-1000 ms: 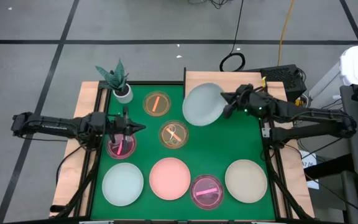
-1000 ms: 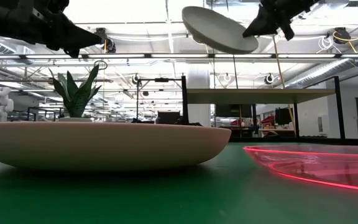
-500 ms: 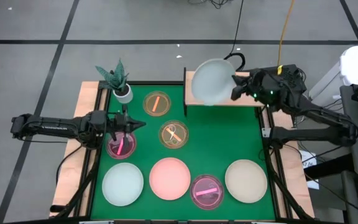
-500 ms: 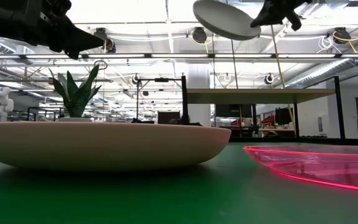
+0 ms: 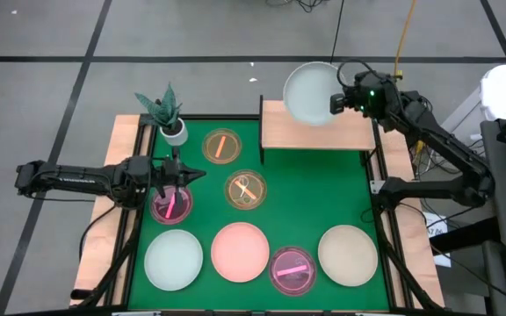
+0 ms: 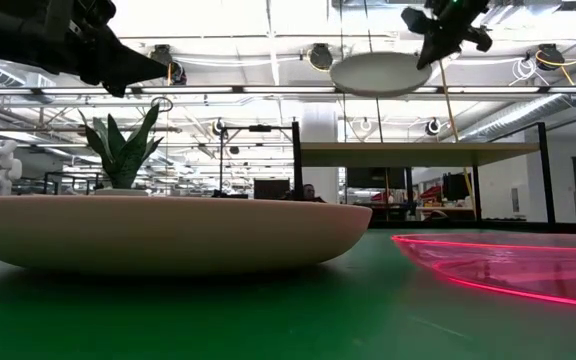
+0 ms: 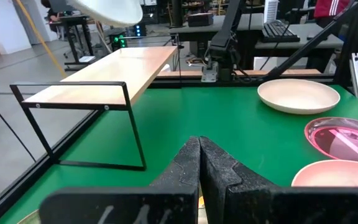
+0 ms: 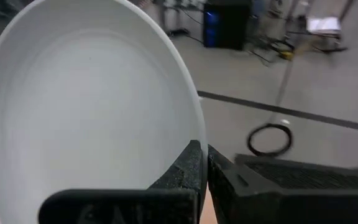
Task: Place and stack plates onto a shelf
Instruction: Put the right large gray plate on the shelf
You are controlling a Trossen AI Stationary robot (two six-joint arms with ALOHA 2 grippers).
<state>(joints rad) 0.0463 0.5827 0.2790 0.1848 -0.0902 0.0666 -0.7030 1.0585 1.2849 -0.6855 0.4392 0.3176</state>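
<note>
1. Far left in the high view, my left arm waits well above the green counter [image 5: 323,189]. The left tool [image 5: 193,180] has its fingers pressed together, holding nothing, and it hovers over a see-through magenta plate [image 5: 171,206]. It has not moved in the last second.

2. Moving right along the counter, seven plates lie there untouched: a potted plant [image 5: 167,112] stands at the back, then an orange plate [image 5: 221,146], a second orange plate [image 5: 246,189], and along the front a pale blue-green plate [image 5: 173,258], a pink plate [image 5: 240,251], another magenta plate [image 5: 292,269] and a beige plate [image 5: 348,254].

3. Right of centre at the back stands the shelf [image 5: 314,132], its wood board bare.

4. Above the shelf's back edge is the change. My right tool [image 5: 334,102], fingers clamped on the rim of a pale plate [image 5: 310,93], has carried it from over the green counter to the shelf. A second ago the plate tilted steeply; in the low view it now hangs nearly level, well above the board.

5. I judge the first placement is close: lowering and releasing remain, and no plate has been shelved yet.
</note>
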